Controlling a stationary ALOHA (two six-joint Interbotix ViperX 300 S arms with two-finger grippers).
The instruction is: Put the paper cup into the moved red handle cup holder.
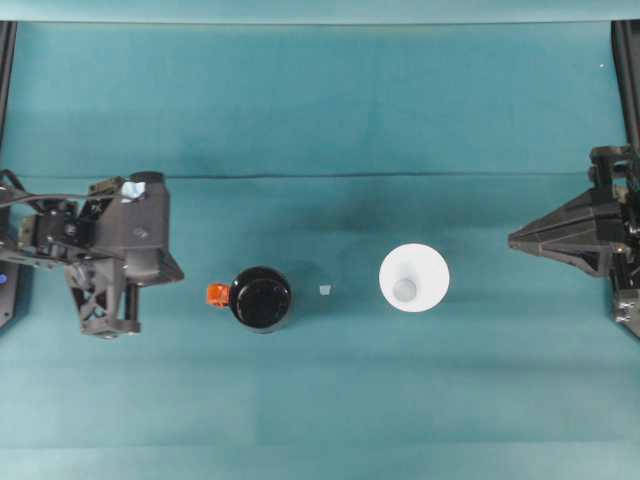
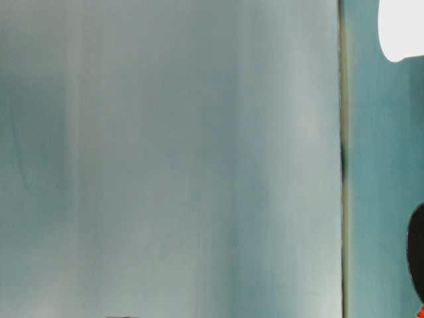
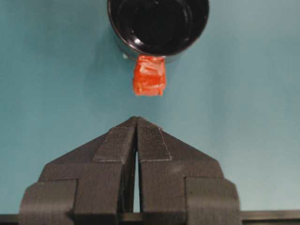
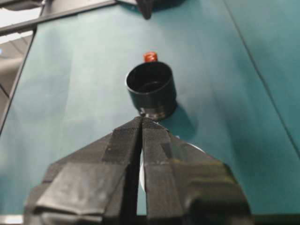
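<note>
Across the overhead frame's middle, on the teal cloth [image 1: 320, 100], the black holder [image 1: 262, 298] stands left of centre with its orange-red handle [image 1: 217, 294] pointing toward the left edge, and the white cup [image 1: 414, 278] stands upright right of centre, well apart from it, with a small grey speck [image 1: 324, 289] between them. At mid-left the left gripper [image 1: 150, 262] rests short of the handle; at mid-right the right gripper [image 1: 515, 240] points toward the cup, apart from it; from above its fingers look pressed together. Along the right edge of the table-level picture, a white part of the cup [image 2: 401, 26] shows in the upper corner and a black sliver of the holder [image 2: 417, 255] in the lower corner, both blurred. From the left wrist camera, the holder [image 3: 158, 26] sits at top centre, the handle [image 3: 150, 76] hanging below it toward the left gripper [image 3: 137, 121], whose fingers are closed tip to tip and hold nothing. From the right wrist camera, the right gripper [image 4: 141, 122] fills the lower half, fingers together and empty; a white bit of the cup [image 4: 194, 149] peeks beside them, and the holder [image 4: 152, 89] stands beyond, its handle [image 4: 150, 56] on the far side. No writing or label can be read anywhere.
</note>
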